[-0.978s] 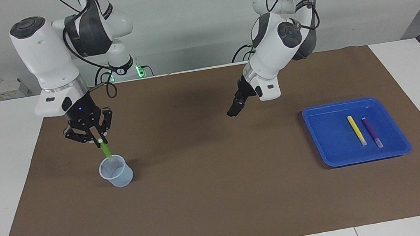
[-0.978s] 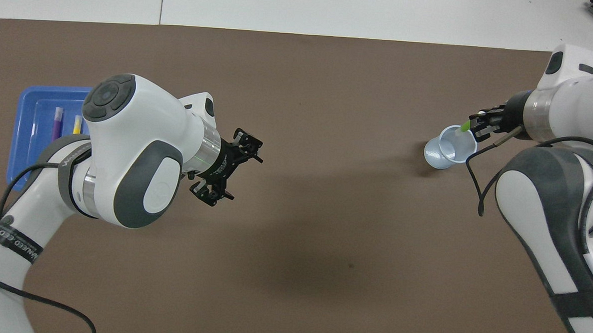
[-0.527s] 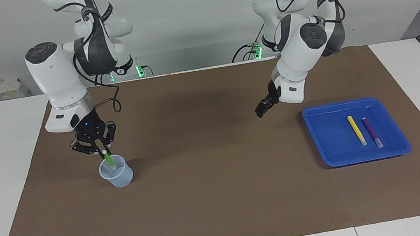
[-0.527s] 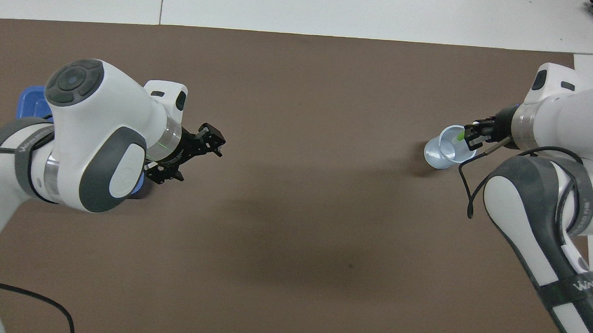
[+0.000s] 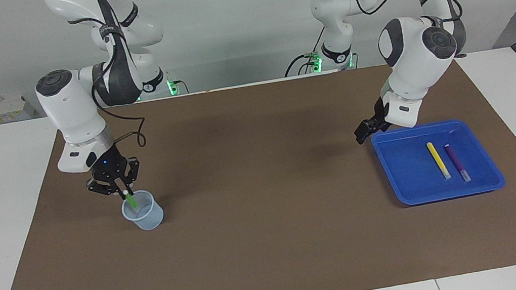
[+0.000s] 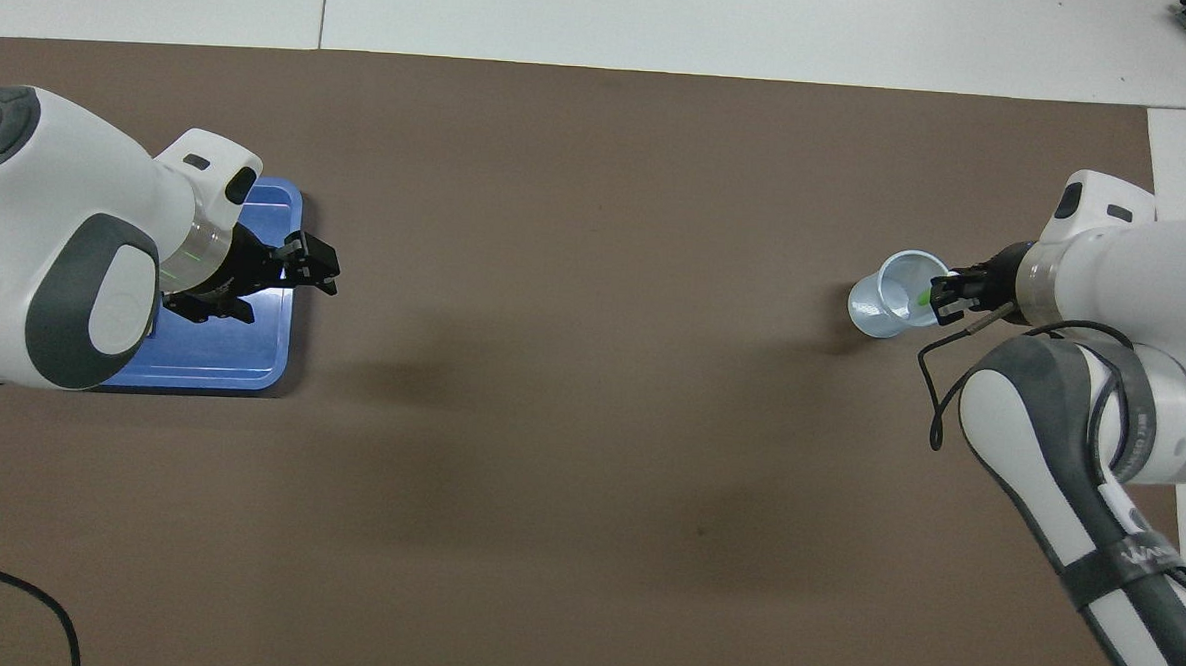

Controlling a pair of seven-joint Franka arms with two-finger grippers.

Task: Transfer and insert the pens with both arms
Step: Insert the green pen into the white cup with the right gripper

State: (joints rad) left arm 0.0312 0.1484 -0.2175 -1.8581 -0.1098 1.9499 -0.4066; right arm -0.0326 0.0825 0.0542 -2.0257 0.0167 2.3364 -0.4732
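- Right gripper (image 5: 125,191): over clear cup (image 5: 143,212), fingers clamped on green pen (image 5: 132,200), tip inside cup.
- Left gripper (image 5: 362,133): fingers spread wide, empty, at blue tray (image 5: 413,193) corner.
- Yellow pen (image 5: 438,160), purple pen (image 5: 457,162): side by side in tray.

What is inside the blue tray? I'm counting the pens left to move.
Two pens lie side by side in the blue tray: a yellow pen and a purple pen. In the overhead view the left arm covers them.
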